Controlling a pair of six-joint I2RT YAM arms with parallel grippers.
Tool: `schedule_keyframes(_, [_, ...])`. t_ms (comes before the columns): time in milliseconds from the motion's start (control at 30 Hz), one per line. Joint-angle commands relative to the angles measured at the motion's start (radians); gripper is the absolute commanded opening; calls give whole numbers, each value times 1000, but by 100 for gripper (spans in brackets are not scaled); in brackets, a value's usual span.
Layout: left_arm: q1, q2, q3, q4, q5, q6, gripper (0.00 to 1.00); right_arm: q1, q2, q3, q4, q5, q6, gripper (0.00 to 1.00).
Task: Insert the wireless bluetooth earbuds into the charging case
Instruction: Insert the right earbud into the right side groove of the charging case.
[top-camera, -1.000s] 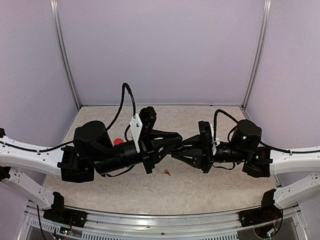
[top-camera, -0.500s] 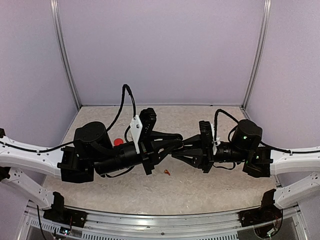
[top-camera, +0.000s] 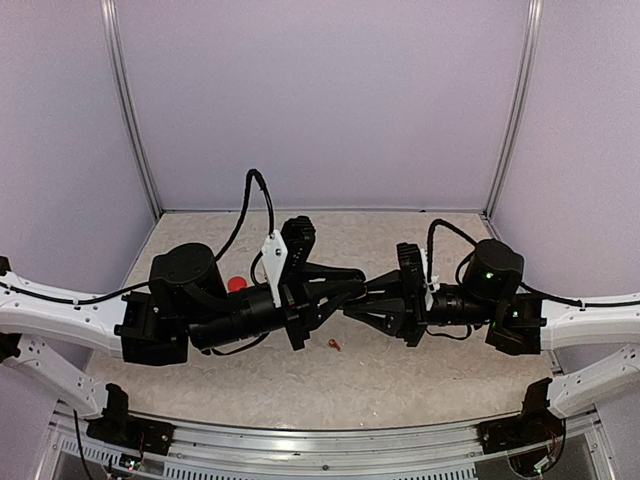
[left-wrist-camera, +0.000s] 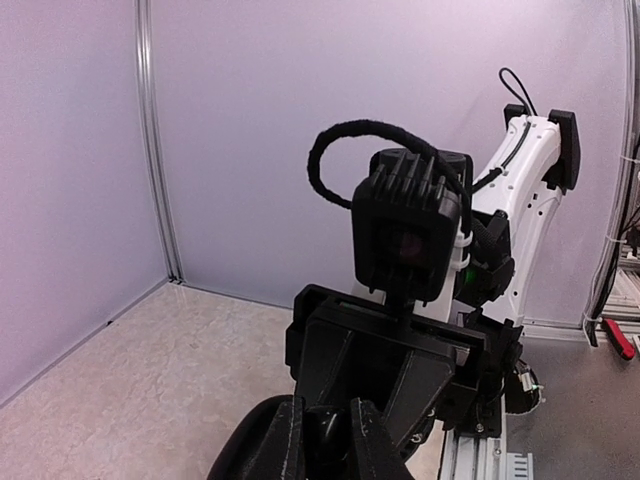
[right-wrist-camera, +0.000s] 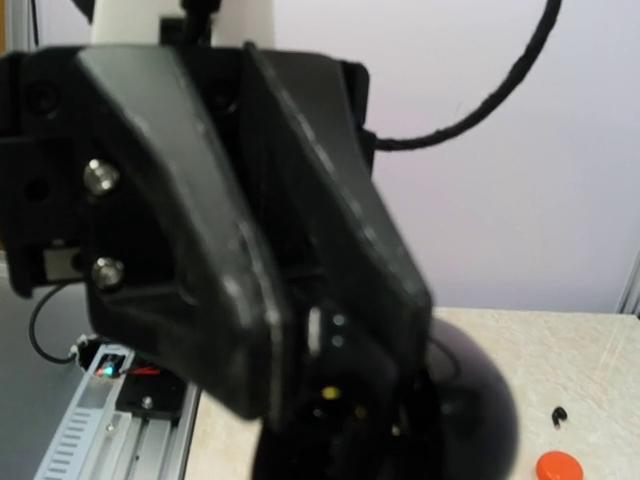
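My two grippers meet tip to tip above the middle of the table. In the left wrist view a small glossy black earbud (left-wrist-camera: 326, 432) sits pinched between the fingers of my left gripper (top-camera: 355, 283), which is shut on it. My right gripper (top-camera: 352, 306) is shut, and a black charging case (right-wrist-camera: 470, 405) lies at its jaws, its open inside showing gold contacts (right-wrist-camera: 329, 392); its own fingertips are blurred. The bud is right at the case mouth. One red-orange earbud (top-camera: 334, 345) lies on the table below the grippers.
A red-orange round case (top-camera: 236, 283) sits on the table behind my left arm, also visible in the right wrist view (right-wrist-camera: 558, 466), with a tiny black bud (right-wrist-camera: 558, 415) near it. Lilac walls enclose the beige table on three sides.
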Motion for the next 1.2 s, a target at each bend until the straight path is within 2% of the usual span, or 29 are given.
schedule_keyframes(0, [12, 39, 24, -99, -22, -29, 5, 12, -26, 44, 5, -16, -31, 0])
schedule_keyframes(400, [42, 19, -16, -103, 42, -80, 1, 12, -57, 28, 19, 15, -44, 0])
schedule_keyframes(733, [39, 6, -69, -32, 56, -38, 0, 12, -52, 9, 73, 43, 26, 0])
schedule_keyframes(1167, [19, 12, -87, -31, 42, 24, 0, 12, -42, -5, 125, 26, 69, 0])
